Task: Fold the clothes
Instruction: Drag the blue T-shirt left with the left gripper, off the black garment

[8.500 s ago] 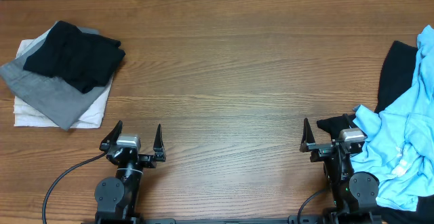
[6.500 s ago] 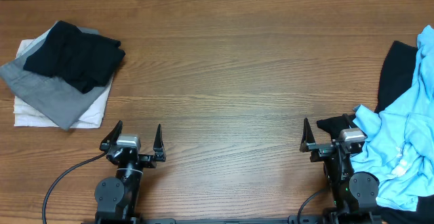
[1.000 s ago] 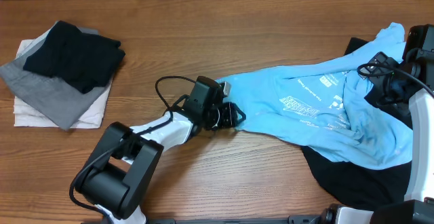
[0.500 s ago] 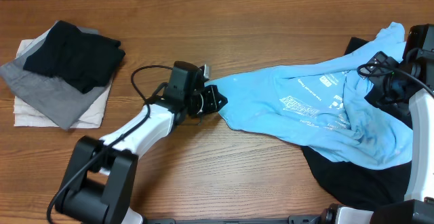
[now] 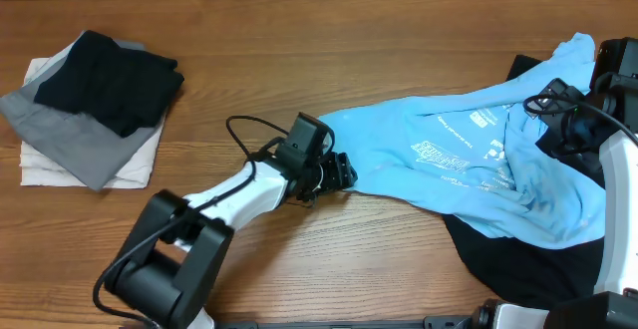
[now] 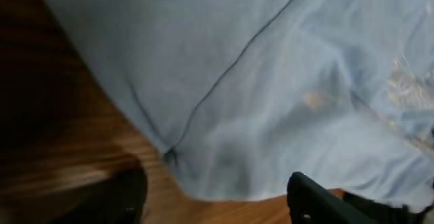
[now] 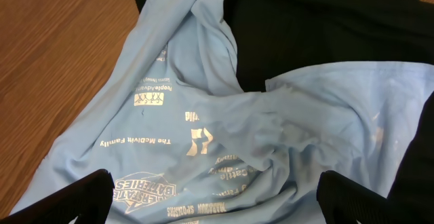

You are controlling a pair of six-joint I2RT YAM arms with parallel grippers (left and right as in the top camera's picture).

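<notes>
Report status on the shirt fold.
Left gripper open at blue T-shirt edge. Right gripper open above it. Shirt spread, rumpled, unfolded, partly over black garment. Folded pile far left.

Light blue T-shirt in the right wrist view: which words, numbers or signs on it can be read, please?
"The Mc... Family": white print on the light blue cotton T-shirt, middle letters unsure.
"...BATTERIES": white logo lettering on the same shirt, first word unclear.
Remaining small white lines on the shirt: too small to read.
Overhead and left wrist views: nothing legible.
</notes>
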